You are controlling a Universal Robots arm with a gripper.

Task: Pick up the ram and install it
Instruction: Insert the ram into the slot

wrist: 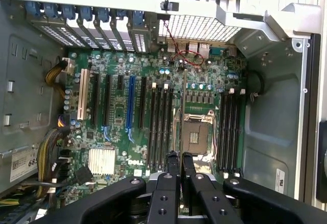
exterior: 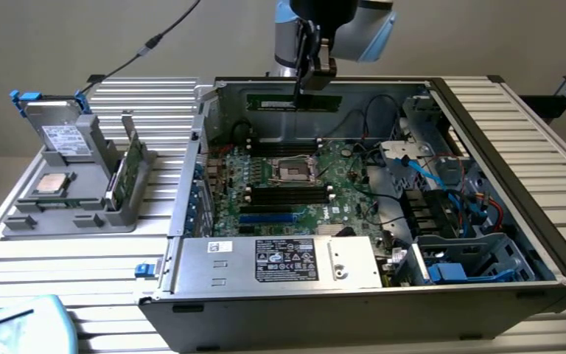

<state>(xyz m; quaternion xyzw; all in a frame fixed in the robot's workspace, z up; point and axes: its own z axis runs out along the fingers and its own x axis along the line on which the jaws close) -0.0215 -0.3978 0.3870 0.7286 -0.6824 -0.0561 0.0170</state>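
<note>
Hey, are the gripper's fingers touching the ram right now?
Touching. In the exterior view the fingers pinch the ram at its upper edge, holding it above the open case.

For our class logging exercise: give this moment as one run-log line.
gripper: shut on ram | ram: held above motherboard, not installed

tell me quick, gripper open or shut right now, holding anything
The gripper is closed on the ram, holding it above the open computer case.
</note>
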